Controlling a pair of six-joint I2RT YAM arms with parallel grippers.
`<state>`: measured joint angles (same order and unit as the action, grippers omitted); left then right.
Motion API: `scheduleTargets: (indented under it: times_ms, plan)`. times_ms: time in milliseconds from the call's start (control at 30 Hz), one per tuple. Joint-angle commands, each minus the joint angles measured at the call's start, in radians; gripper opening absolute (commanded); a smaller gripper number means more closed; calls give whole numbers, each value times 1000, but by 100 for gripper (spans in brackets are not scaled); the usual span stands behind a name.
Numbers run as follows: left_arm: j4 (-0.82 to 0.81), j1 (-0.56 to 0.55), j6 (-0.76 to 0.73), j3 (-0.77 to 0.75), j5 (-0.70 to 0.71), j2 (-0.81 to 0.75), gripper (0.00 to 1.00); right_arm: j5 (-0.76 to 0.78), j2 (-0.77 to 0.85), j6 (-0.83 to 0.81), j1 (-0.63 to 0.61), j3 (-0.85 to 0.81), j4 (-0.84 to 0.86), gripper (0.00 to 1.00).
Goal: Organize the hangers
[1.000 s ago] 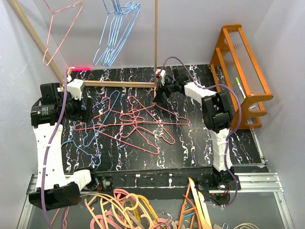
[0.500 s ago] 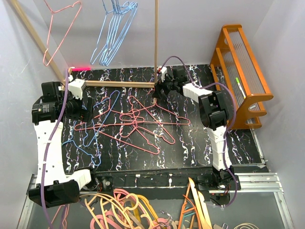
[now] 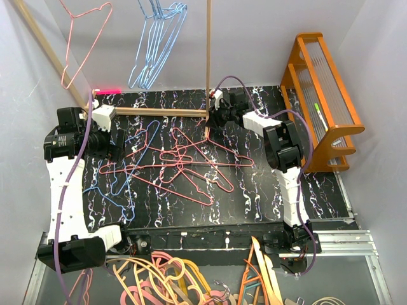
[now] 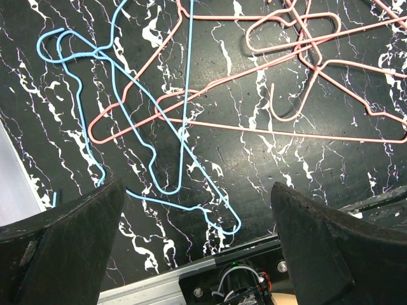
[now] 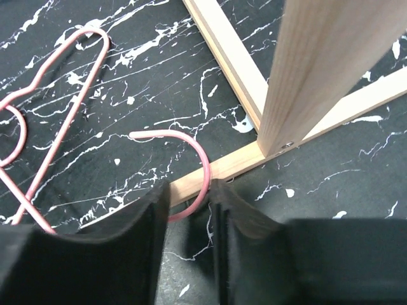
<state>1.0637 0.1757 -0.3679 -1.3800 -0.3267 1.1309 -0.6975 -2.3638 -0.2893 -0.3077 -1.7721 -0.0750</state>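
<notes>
The sorting is partly done. On the wooden frame (image 3: 208,57) along the far edge of the table (image 3: 267,190), one hung pink hanger (image 3: 82,38) dangles toward the far-left corner and a bunch of hung blue hangers (image 3: 156,44) sits together nearer the middle, so the colours look to be grouped on the rail. Much is left. Several loose pink hangers (image 3: 184,165) lie crossed and interlocked at the middle of the surface, and at least two loose blue hangers (image 3: 124,165) lie toward the left edge, overlapping each other and the nearest pink one. All are thin wire triangles with curved hook tops, lying flat, and they look tangled enough to need lifting out one at a time. The right gripper (image 5: 189,210) is down at the far edge beside the foot of the frame's upright. Its jaws are drawn narrow, with one pink hook (image 5: 191,143) passing between them where it crosses the frame's base bar (image 5: 229,166). I cannot tell whether the wire is pinched yet. The left gripper (image 4: 197,197) hangs over the loose blue hangers near the left edge with its jaws spread wide, holding nothing.
</notes>
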Motion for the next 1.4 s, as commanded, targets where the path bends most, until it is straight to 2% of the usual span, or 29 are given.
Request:
scheduleTargets:
  times_ms: [0,100,400,567,700,867,1000,1200,1367]
  plan:
    - [23,6,-10,-9,-23,-3,97,12,0,-9,-1,-47,41,25]
    - [19,7,-10,-5,-25,-3,97,14,3,-8,-1,-51,41,9]
    - [42,7,-16,-11,-85,6,97,19,40,25,2,-47,40,8]
    - [170,7,-62,-54,-353,58,97,5,142,76,7,-6,26,8]
    - [176,5,-49,-54,-503,98,97,-31,249,96,13,55,-4,8]
    - [98,-31,-58,-37,-490,124,97,-111,374,88,21,105,-87,8]
    - [-24,-62,-60,-26,-510,140,97,-182,448,37,23,93,-211,8]
    - [-123,-191,-27,-113,-404,227,97,-172,527,-8,23,16,-414,8]
    - [-168,-224,36,-193,-367,265,97,-101,643,-54,23,-29,-510,8]
